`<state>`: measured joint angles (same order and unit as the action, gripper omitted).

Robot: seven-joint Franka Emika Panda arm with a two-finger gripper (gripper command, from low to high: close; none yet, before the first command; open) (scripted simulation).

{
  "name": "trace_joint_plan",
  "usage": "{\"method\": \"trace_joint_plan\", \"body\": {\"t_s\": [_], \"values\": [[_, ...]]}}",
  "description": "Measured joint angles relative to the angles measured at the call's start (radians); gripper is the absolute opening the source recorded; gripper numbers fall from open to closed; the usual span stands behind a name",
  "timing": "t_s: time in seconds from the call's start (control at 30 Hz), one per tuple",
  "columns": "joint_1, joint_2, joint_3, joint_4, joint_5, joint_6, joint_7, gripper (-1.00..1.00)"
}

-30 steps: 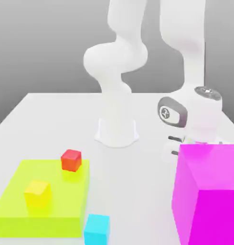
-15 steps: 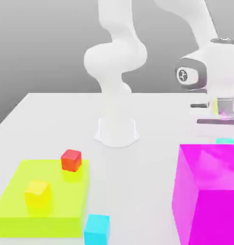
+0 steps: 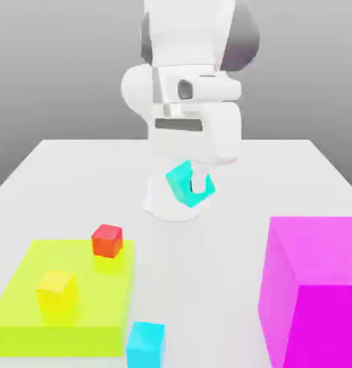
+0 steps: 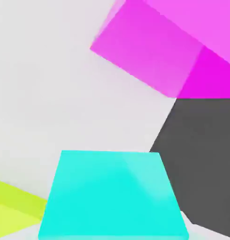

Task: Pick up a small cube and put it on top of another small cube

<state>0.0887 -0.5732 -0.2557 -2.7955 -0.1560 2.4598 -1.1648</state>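
Four small cubes, one large block and one flat slab are listed from the near edge of the worktop [image 3: 57, 165] outward. Nearest, a cyan cube [image 3: 146, 343] sits on the worktop just beside the near corner of the yellow-green slab [image 3: 93, 309]. On the slab, a yellow cube [image 3: 57, 289] rests toward the front and a red cube [image 3: 107, 240] at its far corner. At the exterior view's right stands the large magenta block [image 3: 312, 287], well apart from the slab. Farther back and held in the air, a second cyan cube [image 3: 187, 184] hangs tilted in the jaws of the gripper [image 3: 190, 181], which are closed on it, in front of the arm's base [image 3: 175, 201]; the hand view has the same cube [image 4: 112, 194] close under the camera. Change since a second ago: the gripper was then low behind the magenta block at the exterior view's right, and it has since risen and swung toward the middle with the cube. Judgement: pickup is complete, transfer is under way, and placing on another small cube remains, with the tilt likely needing correction first.
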Motion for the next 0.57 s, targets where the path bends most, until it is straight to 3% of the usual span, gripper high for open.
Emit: {"method": "trace_joint_plan", "body": {"t_s": [0.23,0.47,0.5,0.57], "values": [[-0.216,-0.014,-0.1,-0.125,-0.113,-0.083,-0.001,-1.0],[-0.214,0.207,-0.145,-0.184,-0.126,0.161,-0.01,-1.0],[-0.213,0.228,-0.149,-0.188,-0.127,0.185,-0.011,1.0],[-0.213,0.228,-0.149,-0.188,-0.127,0.185,-0.011,1.0]]}}
